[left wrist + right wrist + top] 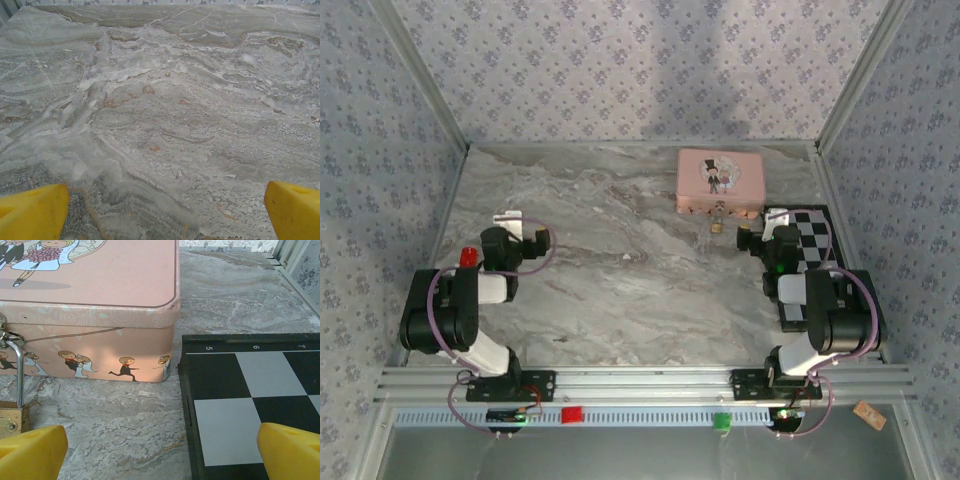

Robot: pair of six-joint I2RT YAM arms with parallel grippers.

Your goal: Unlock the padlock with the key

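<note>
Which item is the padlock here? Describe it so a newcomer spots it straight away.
On the marble table, find the pink tin at the far right, next to the checkerboard. The padlock sits at the middle of the tin's near wall, its body on the table. It is tiny and brass with a thin silver shackle, unlike the big tin.
</note>
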